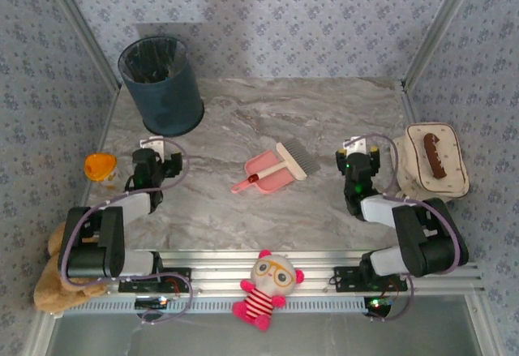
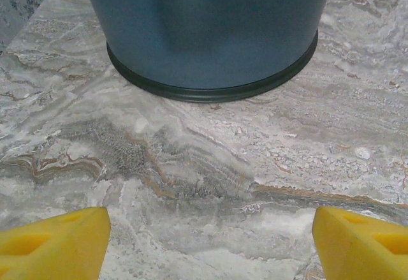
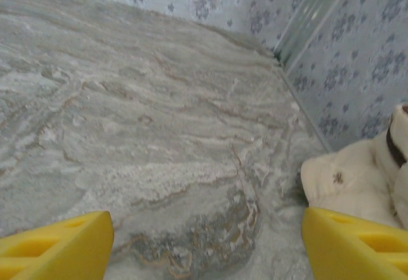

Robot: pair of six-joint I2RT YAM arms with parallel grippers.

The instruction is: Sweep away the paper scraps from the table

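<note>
Desk [image 1: 324, 121] looked swept; no paper scraps seen on marble. Dustpan [image 1: 263, 174] and brush [image 1: 295, 160] lay at frame centre. Left tool [image 2: 210, 245] spread, empty. Right tool [image 3: 207, 245] spread, empty. Task likely done.

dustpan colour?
Pink. The dustpan shows best in the top external view.

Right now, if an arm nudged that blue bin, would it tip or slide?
The bin narrows toward its base, so a push near the rim would probably tip it. A push low, by the black base ring, would more likely slide it over the smooth table. It looks like plastic, so likely light.
</note>
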